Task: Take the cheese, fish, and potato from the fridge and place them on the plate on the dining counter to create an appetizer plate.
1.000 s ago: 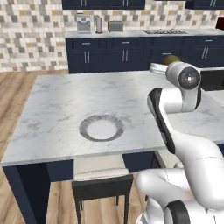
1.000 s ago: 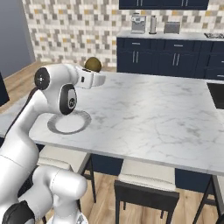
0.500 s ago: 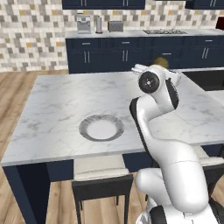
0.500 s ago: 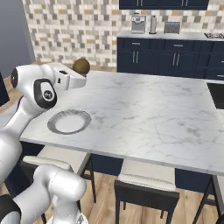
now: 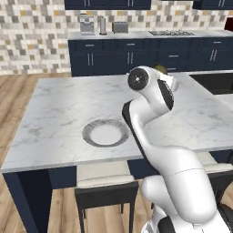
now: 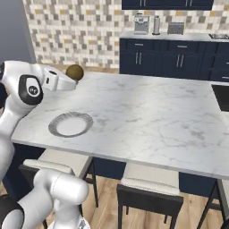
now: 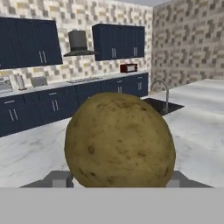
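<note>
Worktop [image 5: 59, 104]: the large white grey-veined dining slab on its navy base is spread across the middle of both base views; it is the place where the appetizer plate is to be built, which is judged to be why the arm is reaching out over it.
Arm: it is raised high above the worktop, so that the load is carried clear of the marble instead of being dragged across it.
Far cabinets [image 6: 179, 58]: a navy run with a marble top is seen along the tiled wall, with small appliances on it; these take no part in the task.
Stools [image 6: 152, 190]: dark-framed seats with pale cushions are tucked under the near edge, out of the arm's way.
Plate [image 5: 106, 133]: the round grey-rimmed dish is set near the near edge of the worktop, well apart from the load; nothing is seen lying in it, so all three foods are judged to be still owed.
Hand [image 6: 67, 78]: it is closed on the potato, the two finger tips being pressed to its lower flanks in the hand view, wide enough for so round a lump.
Potato [image 7: 119, 140]: the olive-brown speckled lump is held in the air above the far left part of the worktop, beyond the plate, not yet lowered.
Writing: no brand, label or lettering can be read on any surface.
</note>
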Robot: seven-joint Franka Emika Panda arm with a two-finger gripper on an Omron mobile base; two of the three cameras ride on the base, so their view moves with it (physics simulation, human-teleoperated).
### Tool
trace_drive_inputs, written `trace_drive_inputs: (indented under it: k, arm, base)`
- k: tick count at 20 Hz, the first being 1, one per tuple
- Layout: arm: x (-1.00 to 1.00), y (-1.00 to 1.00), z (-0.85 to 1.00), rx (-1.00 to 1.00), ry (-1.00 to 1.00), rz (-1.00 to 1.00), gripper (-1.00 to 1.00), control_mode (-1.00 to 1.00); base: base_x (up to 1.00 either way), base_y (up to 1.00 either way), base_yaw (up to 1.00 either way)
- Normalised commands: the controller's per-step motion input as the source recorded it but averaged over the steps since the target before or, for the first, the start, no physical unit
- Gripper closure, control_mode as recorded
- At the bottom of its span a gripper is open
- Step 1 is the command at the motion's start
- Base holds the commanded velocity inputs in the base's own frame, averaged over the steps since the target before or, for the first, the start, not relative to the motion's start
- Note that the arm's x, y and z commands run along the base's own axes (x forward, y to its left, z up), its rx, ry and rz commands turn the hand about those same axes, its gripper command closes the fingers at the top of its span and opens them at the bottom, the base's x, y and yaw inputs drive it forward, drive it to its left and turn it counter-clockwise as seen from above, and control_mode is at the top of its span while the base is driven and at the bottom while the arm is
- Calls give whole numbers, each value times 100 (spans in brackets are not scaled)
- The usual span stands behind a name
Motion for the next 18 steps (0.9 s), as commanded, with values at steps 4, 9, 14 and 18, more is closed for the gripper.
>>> trace_drive_inputs:
  k: [4,9,14,18]
  arm:
    - [-6,9,-21,1,11,0,100,-100]
    - [0,17,-54,0,2,0,100,-100]
    - [5,19,-63,0,0,0,100,-100]
    - [0,3,-18,8,11,0,100,-100]
  base:
    - [0,0,0]
    - [0,0,0]
    - [0,0,0]
    - [0,0,0]
